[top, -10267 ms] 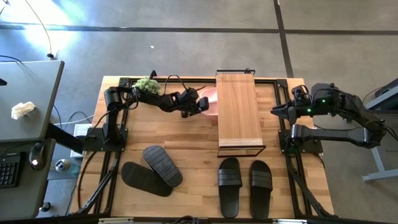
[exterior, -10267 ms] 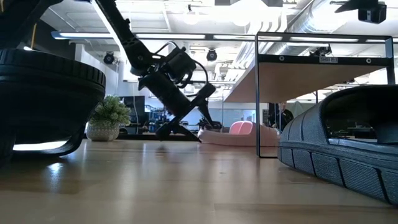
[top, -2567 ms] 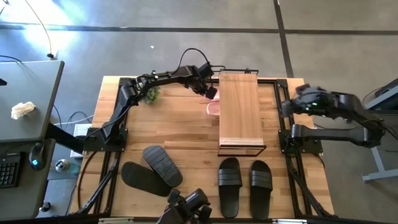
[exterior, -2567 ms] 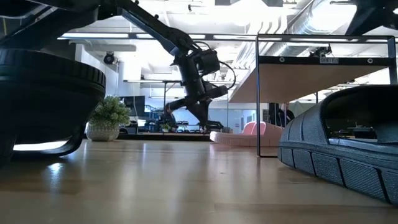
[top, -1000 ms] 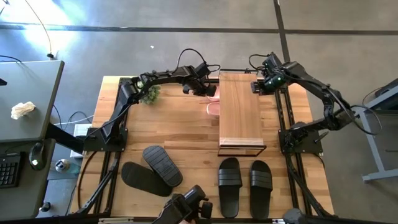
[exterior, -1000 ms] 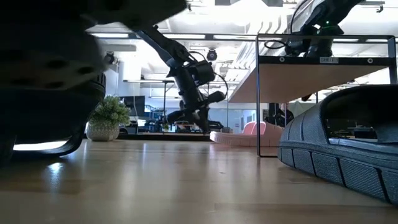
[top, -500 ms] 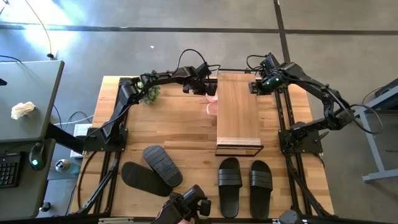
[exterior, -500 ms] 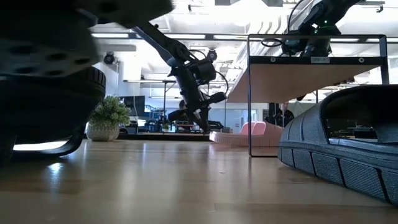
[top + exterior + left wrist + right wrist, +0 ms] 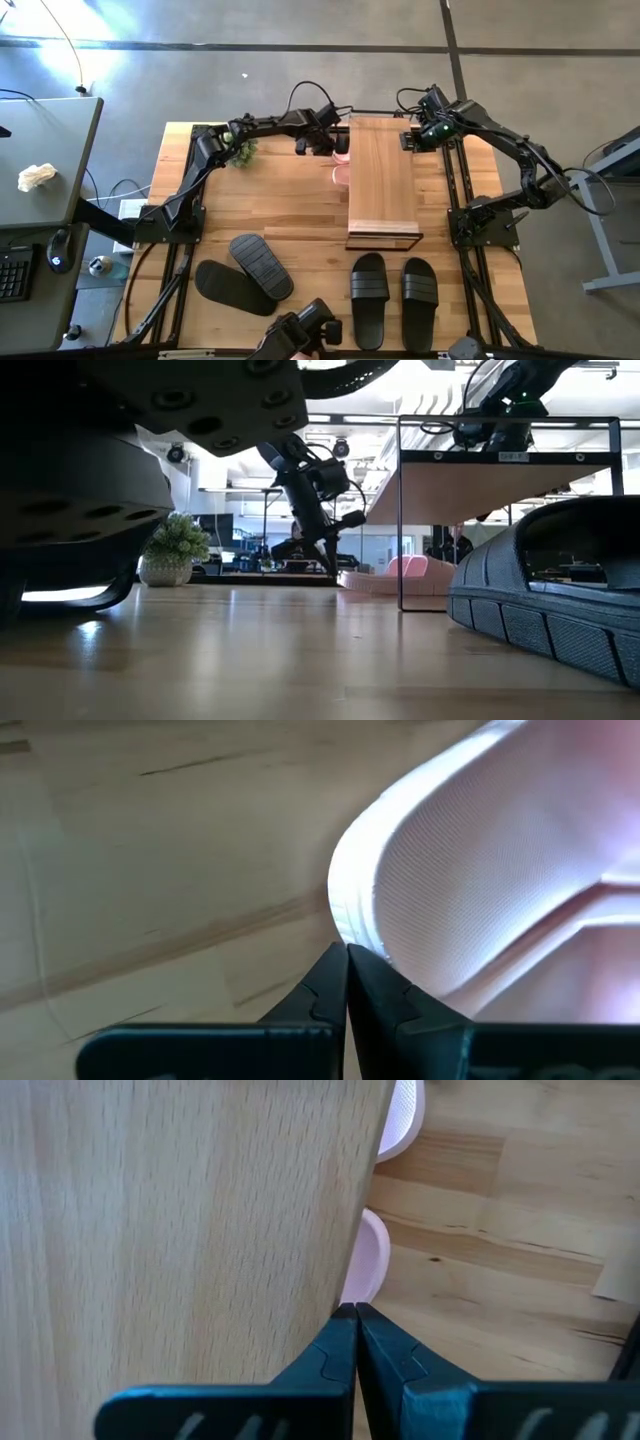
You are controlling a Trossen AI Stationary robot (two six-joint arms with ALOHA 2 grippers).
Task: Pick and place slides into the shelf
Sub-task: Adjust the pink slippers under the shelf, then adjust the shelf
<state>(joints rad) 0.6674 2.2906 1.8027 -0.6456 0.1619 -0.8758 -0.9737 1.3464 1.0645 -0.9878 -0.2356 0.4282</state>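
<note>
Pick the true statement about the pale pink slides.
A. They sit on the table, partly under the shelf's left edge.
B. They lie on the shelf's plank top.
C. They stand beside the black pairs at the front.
A. In the high view the pink slides peek out from under the shelf, on its left side, near the left gripper.

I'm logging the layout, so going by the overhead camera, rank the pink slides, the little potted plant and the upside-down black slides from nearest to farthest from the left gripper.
From the left gripper:
1. Pink slides, right beside it at the shelf's left edge.
2. Potted plant, farther left by the arm's base.
3. Upside-down black slides, at the table's near left.
</note>
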